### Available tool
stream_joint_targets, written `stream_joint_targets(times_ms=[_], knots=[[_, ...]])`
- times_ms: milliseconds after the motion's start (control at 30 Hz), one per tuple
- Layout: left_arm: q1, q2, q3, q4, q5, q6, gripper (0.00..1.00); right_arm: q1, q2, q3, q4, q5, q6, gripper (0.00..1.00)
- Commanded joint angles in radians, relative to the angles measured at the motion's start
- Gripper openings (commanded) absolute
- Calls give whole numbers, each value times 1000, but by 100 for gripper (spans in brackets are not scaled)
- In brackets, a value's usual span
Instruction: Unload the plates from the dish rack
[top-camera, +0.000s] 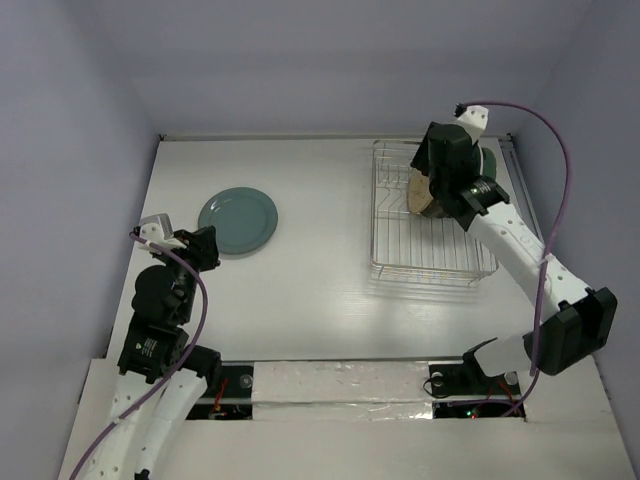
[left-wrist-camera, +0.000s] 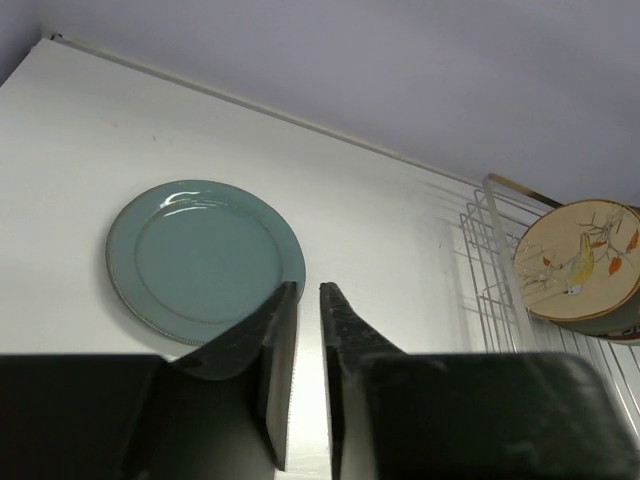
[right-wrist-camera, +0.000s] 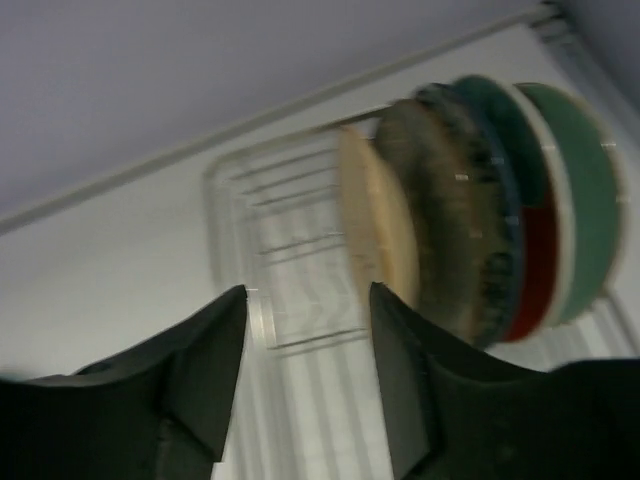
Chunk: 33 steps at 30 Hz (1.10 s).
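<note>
My left gripper (left-wrist-camera: 308, 292) has its fingers pressed nearly together on nothing, at the 4 o'clock rim of the teal plate (left-wrist-camera: 205, 258), which lies flat on the table (top-camera: 310, 260). Across bare tabletop, at 3 o'clock, the wire rack (top-camera: 430, 282) holds the other plates on edge. My right gripper (right-wrist-camera: 305, 298) is the nearer one, spread and empty above the rack. The cream plate (right-wrist-camera: 378, 225) stands at 1 o'clock of its gap, rim upward, not yet between the fingers. I judge I must shift right to straddle that rim; the brown plate (right-wrist-camera: 450, 220) crowds close behind.
</note>
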<state>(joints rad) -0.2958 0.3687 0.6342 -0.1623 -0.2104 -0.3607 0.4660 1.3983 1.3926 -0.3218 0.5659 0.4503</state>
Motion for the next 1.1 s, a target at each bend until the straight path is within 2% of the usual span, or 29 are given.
stream_joint_targets(times_ms=[0,100,300,433,567,667,767,800,1067], knots=[[-6,-7,-1,35,3,0,14,-35,57,23,-212,193,-117,60],[-6,-8,-1,35,3,0,30,-92,102,62,-215,140,-153,62],[-6,-7,-1,35,3,0,42,-145,250,175,-244,111,-190,57],[-6,-7,1,35,3,2,44,-145,373,264,-295,161,-212,48],[-16,-8,-1,33,3,2,45,-145,439,353,-339,184,-240,29],[-16,-11,-1,33,3,0,45,-145,462,420,-370,189,-269,27],[-16,-14,-1,32,3,0,45,-145,496,497,-431,206,-288,3],[-16,-14,2,33,3,2,46,-145,501,512,-459,213,-291,0],[-16,-16,1,33,3,0,46,-145,423,646,-506,236,-351,0]])
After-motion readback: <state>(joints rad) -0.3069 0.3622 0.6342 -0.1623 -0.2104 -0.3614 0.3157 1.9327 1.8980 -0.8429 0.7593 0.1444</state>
